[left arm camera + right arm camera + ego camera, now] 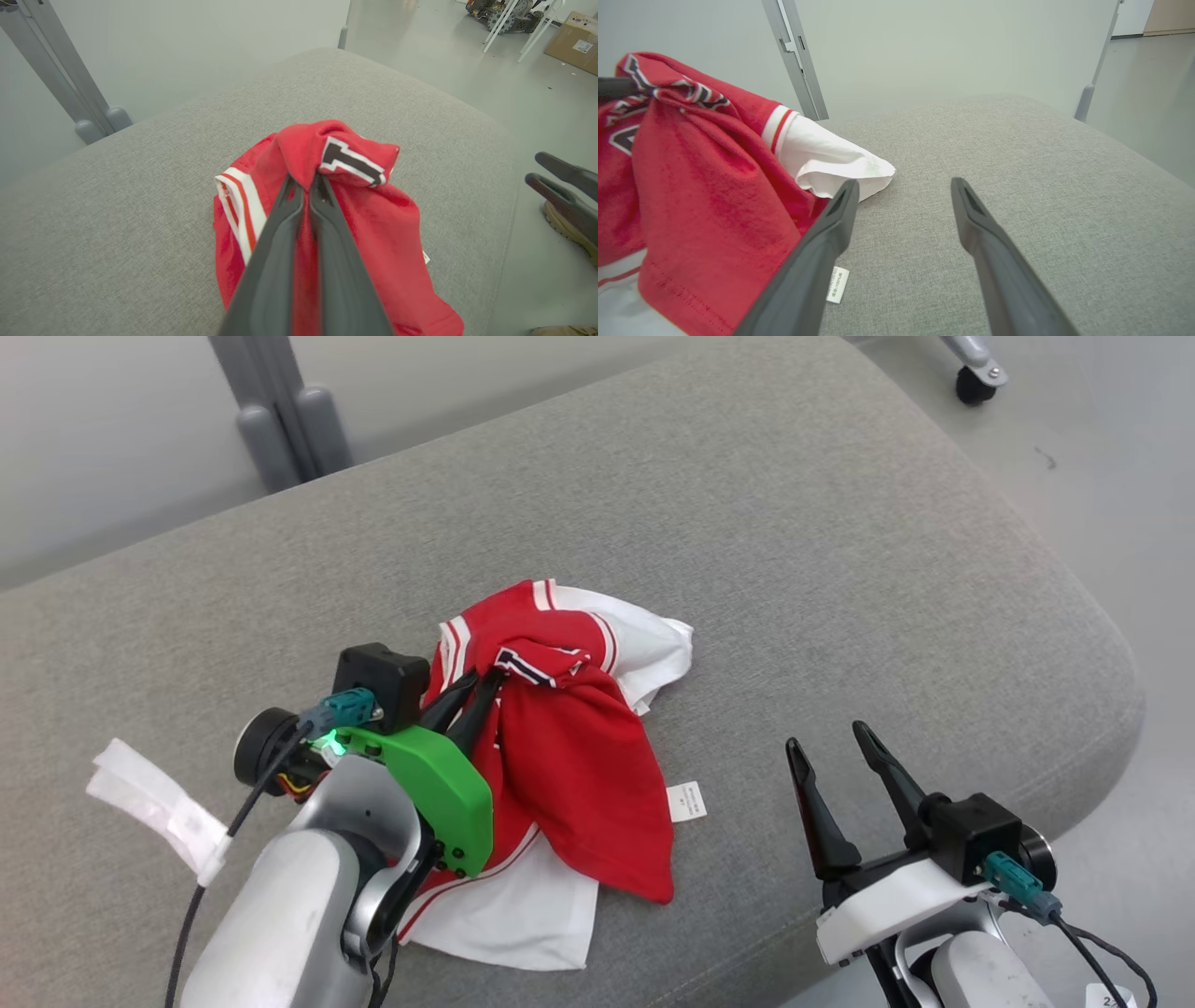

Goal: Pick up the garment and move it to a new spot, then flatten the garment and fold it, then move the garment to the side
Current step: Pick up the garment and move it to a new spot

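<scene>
Across one big grey cushion (747, 523) lies one garment (569, 756), red with white panels and striped trim, bunched about the middle of the pad with its top fold pulled up. Two grippers are over it. The left gripper (478, 686) has its fingers pressed together on a red fold just by a dark-and-white printed patch; the left wrist view shows that patch close up, though I can't make a word of it. The right gripper (826, 735) hovers over bare cushion near the garment, fingers spread wide, holding nothing. The head view takes in one crumpled white strip (159, 807) on the left arm's cable off to the left. The left wrist view takes in one cardboard box (572, 44) on the floor, its sticker unreadable. One small white tag (837, 284) lies at the red hem, its print too small to read.
</scene>
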